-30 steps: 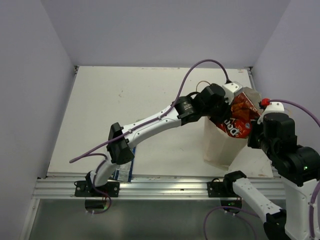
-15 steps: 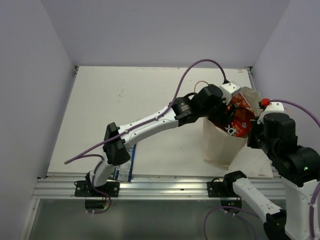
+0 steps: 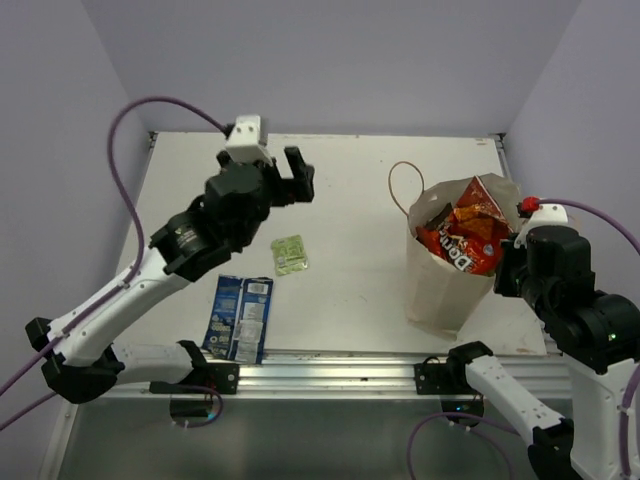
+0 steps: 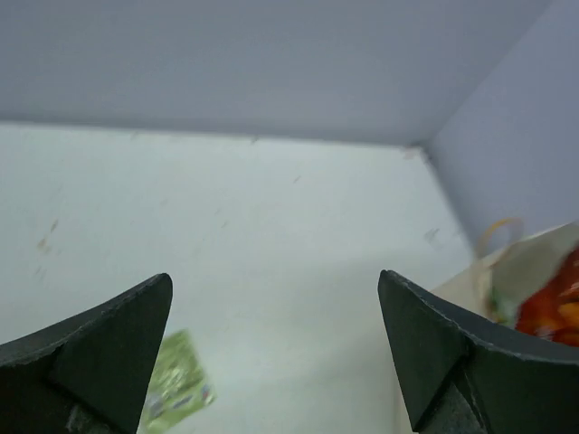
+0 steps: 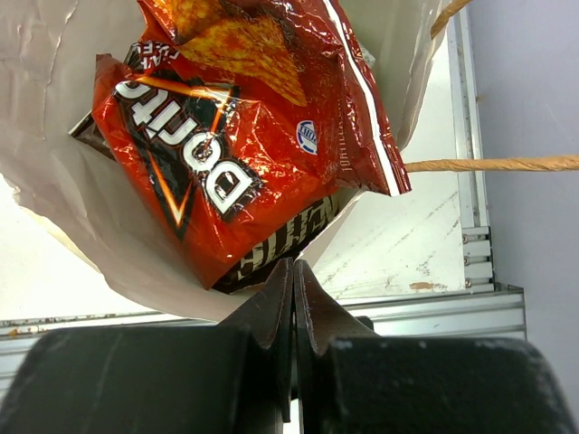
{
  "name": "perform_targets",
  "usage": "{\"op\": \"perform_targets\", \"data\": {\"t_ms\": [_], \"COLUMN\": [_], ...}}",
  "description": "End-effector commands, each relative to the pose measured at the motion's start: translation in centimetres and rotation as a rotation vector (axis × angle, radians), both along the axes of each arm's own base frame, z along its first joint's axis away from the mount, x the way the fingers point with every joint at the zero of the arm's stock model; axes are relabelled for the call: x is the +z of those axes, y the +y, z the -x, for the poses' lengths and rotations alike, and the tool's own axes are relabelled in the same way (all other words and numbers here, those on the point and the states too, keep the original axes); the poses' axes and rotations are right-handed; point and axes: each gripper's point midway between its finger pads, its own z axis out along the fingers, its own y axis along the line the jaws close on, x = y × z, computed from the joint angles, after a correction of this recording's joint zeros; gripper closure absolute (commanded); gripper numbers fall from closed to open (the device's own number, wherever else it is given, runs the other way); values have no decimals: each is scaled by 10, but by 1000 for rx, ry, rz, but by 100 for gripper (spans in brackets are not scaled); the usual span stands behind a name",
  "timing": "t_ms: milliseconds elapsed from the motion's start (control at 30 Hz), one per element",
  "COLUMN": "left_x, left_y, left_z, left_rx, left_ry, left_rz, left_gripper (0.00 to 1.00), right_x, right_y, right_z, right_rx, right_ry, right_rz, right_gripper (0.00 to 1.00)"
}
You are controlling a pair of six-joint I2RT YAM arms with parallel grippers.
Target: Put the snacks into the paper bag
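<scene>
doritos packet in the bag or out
In: the Doritos packet sits inside the paper bag, its top poking above the rim.

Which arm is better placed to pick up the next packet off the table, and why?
Left. The left gripper is open near the small pale green packet and the blue packet; the right gripper is shut at the paper bag, farther away.

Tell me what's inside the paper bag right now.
The red Doritos packet lies on top inside the paper bag, with a dark brown packet partly showing beneath it. Anything deeper is covered by those two.
</scene>
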Motion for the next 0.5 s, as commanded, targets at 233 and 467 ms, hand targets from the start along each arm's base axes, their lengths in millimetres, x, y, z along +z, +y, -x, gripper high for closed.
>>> {"op": "perform_targets", "data": {"t_ms": [233,467], "left_x": [-294,-339], "left_y": [106,131], "left_z": [72,99], "left_rx": [322,380], "left_ry": [700,769], "left_rz": [-312,-232], "left_gripper": [0,0], "right_x": [10,10], "right_y": [6,9], "right_z": [-3,-1], "right_rx": [43,57], "right_ry": [-29,-31], "right_rz": [-10,-21], "right_gripper": [100,100]}}
